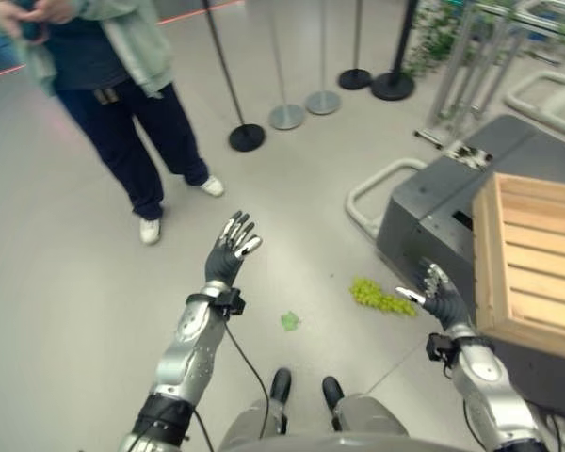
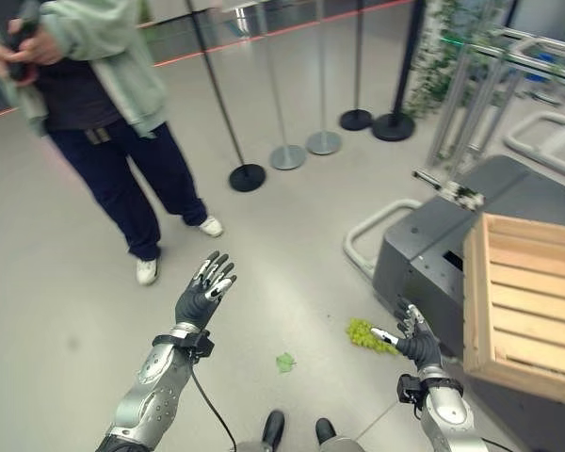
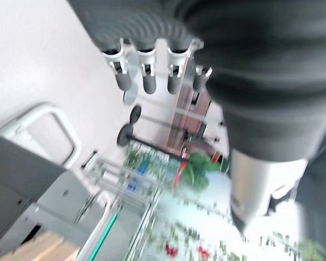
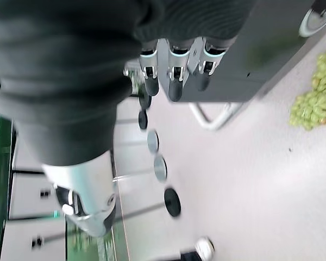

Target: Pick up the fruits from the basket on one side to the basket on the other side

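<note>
A bunch of green grapes (image 1: 380, 298) lies on the grey floor beside the dark grey cart; it also shows as the grapes (image 4: 314, 91) in the right wrist view. A small green leaf (image 1: 290, 321) lies on the floor nearer to me. My left hand (image 1: 231, 250) is raised over the floor, fingers straight and spread, holding nothing. My right hand (image 1: 441, 297) hovers just right of the grapes, close to the cart, fingers relaxed and empty. A wooden slatted crate (image 1: 532, 259) rests on the cart at my right.
A person in a pale jacket and dark trousers (image 1: 122, 104) stands on the floor ahead to my left. Several barrier posts with round bases (image 1: 247, 137) stand behind. The dark grey cart (image 1: 433, 212) with a white tube bumper (image 1: 372, 188) is at my right.
</note>
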Robot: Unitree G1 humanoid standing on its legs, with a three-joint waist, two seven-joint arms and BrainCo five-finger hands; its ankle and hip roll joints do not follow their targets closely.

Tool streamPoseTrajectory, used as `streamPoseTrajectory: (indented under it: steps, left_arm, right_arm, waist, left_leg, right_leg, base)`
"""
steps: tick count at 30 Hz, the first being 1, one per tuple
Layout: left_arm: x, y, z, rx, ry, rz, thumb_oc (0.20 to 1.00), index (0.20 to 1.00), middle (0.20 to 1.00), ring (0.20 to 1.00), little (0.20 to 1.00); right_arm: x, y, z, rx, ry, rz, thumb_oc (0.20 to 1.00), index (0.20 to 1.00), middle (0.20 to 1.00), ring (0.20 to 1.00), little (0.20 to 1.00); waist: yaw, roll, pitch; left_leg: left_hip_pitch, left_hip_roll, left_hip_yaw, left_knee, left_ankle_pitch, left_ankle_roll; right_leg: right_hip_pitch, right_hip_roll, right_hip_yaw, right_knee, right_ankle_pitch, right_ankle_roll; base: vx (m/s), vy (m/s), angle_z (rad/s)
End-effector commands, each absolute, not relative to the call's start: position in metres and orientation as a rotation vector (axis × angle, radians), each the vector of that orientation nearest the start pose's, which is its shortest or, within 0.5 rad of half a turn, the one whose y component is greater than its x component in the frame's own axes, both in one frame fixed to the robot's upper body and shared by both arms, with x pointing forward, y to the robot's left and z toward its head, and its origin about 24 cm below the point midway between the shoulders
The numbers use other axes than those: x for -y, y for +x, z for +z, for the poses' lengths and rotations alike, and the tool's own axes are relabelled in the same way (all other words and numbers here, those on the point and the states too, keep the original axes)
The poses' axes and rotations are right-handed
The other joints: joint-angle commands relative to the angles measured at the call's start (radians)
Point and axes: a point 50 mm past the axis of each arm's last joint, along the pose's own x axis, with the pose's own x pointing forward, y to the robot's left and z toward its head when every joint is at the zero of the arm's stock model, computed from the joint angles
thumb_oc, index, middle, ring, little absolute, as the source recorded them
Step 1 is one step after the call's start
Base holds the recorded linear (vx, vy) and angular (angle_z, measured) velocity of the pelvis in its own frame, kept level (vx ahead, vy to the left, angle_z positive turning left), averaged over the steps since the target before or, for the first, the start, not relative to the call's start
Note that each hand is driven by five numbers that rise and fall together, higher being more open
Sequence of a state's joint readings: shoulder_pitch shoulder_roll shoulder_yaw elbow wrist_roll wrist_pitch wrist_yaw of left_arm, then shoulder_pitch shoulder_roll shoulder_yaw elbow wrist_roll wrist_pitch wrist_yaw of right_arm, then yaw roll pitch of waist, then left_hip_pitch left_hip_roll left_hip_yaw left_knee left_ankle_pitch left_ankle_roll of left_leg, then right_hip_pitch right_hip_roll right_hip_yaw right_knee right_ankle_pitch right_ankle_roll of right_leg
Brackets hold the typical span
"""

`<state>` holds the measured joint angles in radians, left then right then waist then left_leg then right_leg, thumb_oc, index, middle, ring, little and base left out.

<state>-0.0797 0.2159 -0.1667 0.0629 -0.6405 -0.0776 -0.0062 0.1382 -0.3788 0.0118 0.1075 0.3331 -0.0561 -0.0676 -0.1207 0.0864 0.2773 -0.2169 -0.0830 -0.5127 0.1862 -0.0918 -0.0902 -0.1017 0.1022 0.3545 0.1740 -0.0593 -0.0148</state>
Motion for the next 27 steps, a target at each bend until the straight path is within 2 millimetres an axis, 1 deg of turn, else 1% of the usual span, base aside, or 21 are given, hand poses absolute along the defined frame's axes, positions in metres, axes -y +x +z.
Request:
streamPoseTrajectory:
  steps: [1, 2, 3, 4, 5, 6, 7, 8, 9, 10, 11, 12, 13, 14, 17, 18, 19, 20, 21, 24, 27]
  left_arm:
    - [-0.157, 0.268, 0.078, 0.170, -0.319, -0.177, 1.000, 1.000, 1.000, 1.000, 1.000]
    - [-0.157, 0.268, 0.078, 0.170, -0.319, -0.178, 1.000, 1.000, 1.000, 1.000, 1.000]
    - [-0.158, 0.268, 0.076, 0.162, -0.295, -0.177, 1.000, 1.000, 1.000, 1.000, 1.000]
    - [-0.158, 0.268, 0.076, 0.162, -0.295, -0.177, 1.000, 1.000, 1.000, 1.000, 1.000]
    - [-0.157, 0.269, 0.074, 0.143, -0.256, -0.192, 1.000, 1.000, 1.000, 1.000, 1.000]
    - [-0.157, 0.269, 0.073, 0.138, -0.228, -0.194, 1.000, 1.000, 1.000, 1.000, 1.000]
    - [-0.159, 0.269, 0.072, 0.136, -0.217, -0.184, 1.000, 1.000, 1.000, 1.000, 1.000]
    - [-0.162, 0.270, 0.072, 0.136, -0.197, -0.164, 1.000, 1.000, 1.000, 1.000, 1.000]
    - [-0.162, 0.271, 0.073, 0.137, -0.197, -0.164, 1.000, 1.000, 1.000, 1.000, 1.000]
    - [-0.166, 0.270, 0.071, 0.130, -0.180, -0.146, 1.000, 1.000, 1.000, 1.000, 1.000]
    - [-0.168, 0.270, 0.069, 0.118, -0.176, -0.138, 1.000, 1.000, 1.000, 1.000, 1.000]
    - [-0.168, 0.270, 0.069, 0.119, -0.176, -0.138, 1.000, 1.000, 1.000, 1.000, 1.000]
    - [-0.169, 0.270, 0.067, 0.109, -0.178, -0.135, 1.000, 1.000, 1.000, 1.000, 1.000]
    - [-0.169, 0.270, 0.064, 0.095, -0.185, -0.132, 1.000, 1.000, 1.000, 1.000, 1.000]
    - [-0.167, 0.274, 0.061, 0.079, -0.219, -0.109, 1.000, 1.000, 1.000, 1.000, 1.000]
    - [-0.169, 0.274, 0.059, 0.071, -0.220, -0.097, 1.000, 1.000, 1.000, 1.000, 1.000]
    - [-0.169, 0.274, 0.059, 0.071, -0.220, -0.097, 1.000, 1.000, 1.000, 1.000, 1.000]
    - [-0.171, 0.273, 0.052, 0.043, -0.239, -0.071, 1.000, 1.000, 1.000, 1.000, 1.000]
    - [-0.172, 0.272, 0.047, 0.021, -0.257, -0.063, 1.000, 1.000, 1.000, 1.000, 1.000]
    - [-0.167, 0.270, 0.036, -0.033, -0.323, -0.063, 1.000, 1.000, 1.000, 1.000, 1.000]
    - [-0.161, 0.265, 0.010, -0.151, -0.431, -0.030, 1.000, 1.000, 1.000, 1.000, 1.000]
  right_arm:
    - [0.235, 0.227, 0.034, -0.037, -0.039, -0.107, 1.000, 1.000, 1.000, 1.000, 1.000]
    - [0.235, 0.227, 0.034, -0.036, -0.039, -0.107, 1.000, 1.000, 1.000, 1.000, 1.000]
    - [0.235, 0.224, 0.030, -0.053, -0.020, -0.117, 1.000, 1.000, 1.000, 1.000, 1.000]
    - [0.236, 0.224, 0.030, -0.053, -0.020, -0.117, 1.000, 1.000, 1.000, 1.000, 1.000]
    - [0.233, 0.221, 0.025, -0.073, 0.006, -0.122, 1.000, 1.000, 1.000, 1.000, 1.000]
    - [0.232, 0.220, 0.023, -0.083, 0.012, -0.121, 1.000, 1.000, 1.000, 1.000, 1.000]
    - [0.230, 0.221, 0.022, -0.086, 0.013, -0.117, 1.000, 1.000, 1.000, 1.000, 1.000]
    - [0.228, 0.224, 0.023, -0.077, 0.022, -0.118, 1.000, 1.000, 1.000, 1.000, 1.000]
    - [0.228, 0.224, 0.023, -0.076, 0.022, -0.117, 1.000, 1.000, 1.000, 1.000, 1.000]
    - [0.225, 0.226, 0.022, -0.082, 0.034, -0.117, 1.000, 1.000, 1.000, 1.000, 1.000]
    - [0.224, 0.227, 0.021, -0.084, 0.040, -0.117, 1.000, 1.000, 1.000, 1.000, 1.000]
    - [0.224, 0.227, 0.021, -0.083, 0.040, -0.117, 1.000, 1.000, 1.000, 1.000, 1.000]
    - [0.225, 0.226, 0.019, -0.096, 0.037, -0.130, 1.000, 1.000, 1.000, 1.000, 1.000]
    - [0.226, 0.226, 0.018, -0.098, 0.036, -0.136, 1.000, 1.000, 1.000, 1.000, 1.000]
    - [0.230, 0.228, 0.017, -0.102, 0.037, -0.173, 1.000, 1.000, 1.000, 1.000, 1.000]
    - [0.228, 0.229, 0.017, -0.101, 0.033, -0.169, 1.000, 1.000, 1.000, 1.000, 1.000]
    - [0.228, 0.229, 0.017, -0.101, 0.033, -0.169, 1.000, 1.000, 1.000, 1.000, 1.000]
    - [0.224, 0.232, 0.017, -0.103, 0.028, -0.149, 1.000, 1.000, 1.000, 1.000, 1.000]
    - [0.224, 0.231, 0.014, -0.116, 0.021, -0.141, 1.000, 1.000, 1.000, 1.000, 1.000]
    - [0.222, 0.231, 0.012, -0.132, 0.012, -0.127, 1.000, 1.000, 1.000, 1.000, 1.000]
    - [0.224, 0.231, -0.005, -0.217, 0.035, -0.138, 1.000, 1.000, 1.000, 1.000, 1.000]
  waist:
    - [0.027, -0.046, -0.013]
    - [0.029, -0.044, -0.014]
    - [0.014, -0.064, -0.025]
    - [0.015, -0.063, -0.026]
    - [-0.005, -0.088, -0.035]
    - [-0.011, -0.098, -0.044]
    - [-0.011, -0.104, -0.047]
    - [-0.010, -0.107, -0.049]
    - [-0.009, -0.105, -0.051]
    - [-0.010, -0.114, -0.053]
    - [-0.005, -0.116, -0.060]
    - [-0.005, -0.114, -0.062]
    - [-0.009, -0.114, -0.064]
    - [-0.010, -0.116, -0.065]
    - [-0.005, -0.125, -0.074]
    - [0.001, -0.126, -0.074]
    - [0.003, -0.125, -0.074]
    - [0.017, -0.130, -0.072]
    - [0.015, -0.129, -0.070]
    - [-0.002, -0.125, -0.064]
    - [-0.011, -0.106, -0.070]
  left_leg:
    - [0.010, 0.059, 0.096, -0.050, 0.099, -0.046]
    - [0.010, 0.064, 0.096, -0.059, 0.106, -0.048]
    - [0.028, 0.073, 0.150, -0.063, 0.095, -0.030]
    - [0.027, 0.074, 0.151, -0.064, 0.095, -0.031]
    - [0.048, 0.069, 0.215, -0.077, 0.082, -0.011]
    - [0.063, 0.073, 0.246, -0.083, 0.072, 0.000]
    - [0.074, 0.078, 0.261, -0.089, 0.066, 0.007]
    - [0.085, 0.092, 0.291, -0.097, 0.052, 0.014]
    - [0.082, 0.094, 0.291, -0.100, 0.055, 0.013]
    - [0.105, 0.104, 0.353, -0.117, 0.038, 0.028]
    - [0.110, 0.106, 0.381, -0.124, 0.034, 0.030]
    - [0.106, 0.108, 0.380, -0.126, 0.038, 0.030]
    - [0.110, 0.116, 0.416, -0.134, 0.039, 0.032]
    - [0.116, 0.121, 0.448, -0.140, 0.037, 0.035]
    - [0.126, 0.147, 0.563, -0.149, 0.012, 0.027]
    - [0.134, 0.155, 0.588, -0.150, 0.006, 0.023]
    - [0.135, 0.156, 0.589, -0.151, 0.006, 0.023]
    - [0.152, 0.166, 0.641, -0.133, -0.011, 0.017]
    - [0.159, 0.168, 0.650, -0.118, -0.017, 0.017]
    - [0.158, 0.172, 0.663, -0.072, -0.041, 0.017]
    - [0.163, 0.182, 0.666, 0.042, -0.096, 0.009]
  right_leg:
    - [0.159, -0.040, 0.059, -0.031, -0.200, 0.114]
    - [0.156, -0.037, 0.061, -0.033, -0.195, 0.114]
    - [0.149, -0.050, 0.034, 0.005, -0.208, 0.126]
    - [0.148, -0.050, 0.035, 0.004, -0.207, 0.126]
    - [0.127, -0.059, 0.010, 0.055, -0.214, 0.149]
    - [0.110, -0.057, -0.005, 0.080, -0.209, 0.167]
    - [0.086, -0.055, -0.028, 0.116, -0.200, 0.181]
    - [0.035, -0.063, -0.092, 0.164, -0.183, 0.198]
    - [0.029, -0.060, -0.091, 0.163, -0.178, 0.198]
    - [-0.019, -0.113, -0.248, 0.157, -0.155, 0.195]
    - [-0.017, -0.148, -0.320, 0.125, -0.143, 0.184]
    - [-0.019, -0.146, -0.320, 0.120, -0.137, 0.184]
    - [-0.026, -0.174, -0.366, 0.097, -0.121, 0.178]
    - [-0.024, -0.189, -0.385, 0.064, -0.105, 0.178]
    - [-0.020, -0.270, -0.479, -0.091, -0.010, 0.189]
    - [-0.021, -0.280, -0.522, -0.108, 0.007, 0.187]
    - [-0.020, -0.279, -0.521, -0.110, 0.008, 0.187]
    - [-0.024, -0.287, -0.642, -0.109, 0.018, 0.178]
    - [-0.024, -0.280, -0.653, -0.091, 0.006, 0.174]
    - [-0.028, -0.288, -0.623, -0.094, -0.001, 0.175]
    - [0.005, -0.276, -0.595, -0.119, -0.014, 0.158]
  base:
    - [0.22, 0.176, -1.52]
    - [0.26, 0.218, -1.41]
    - [0.16, 0.131, -0.90]
    - [0.32, 0.296, -0.55]
    - [0.24, 0.225, -0.41]
    - [0.29, 0.268, -0.50]
    - [0.20, 0.183, -0.90]
    - [0.10, 0.119, -0.90]
    - [0.10, 0.211, -0.88]
    - [0.07, 0.188, -0.67]
    - [0.07, 0.191, -1.29]
    - [0.04, 0.104, -1.65]
    - [0.01, 0.080, -1.64]
    - [0.01, 0.094, -0.93]
    - [-0.04, 0.034, -0.99]
    - [0.00, -0.003, -1.15]
    - [0.05, 0.010, -1.52]
    - [0.07, -0.010, -1.19]
    - [0.08, -0.044, -1.46]
    - [0.05, -0.101, -0.80]
    - [0.10, -0.123, -0.35]
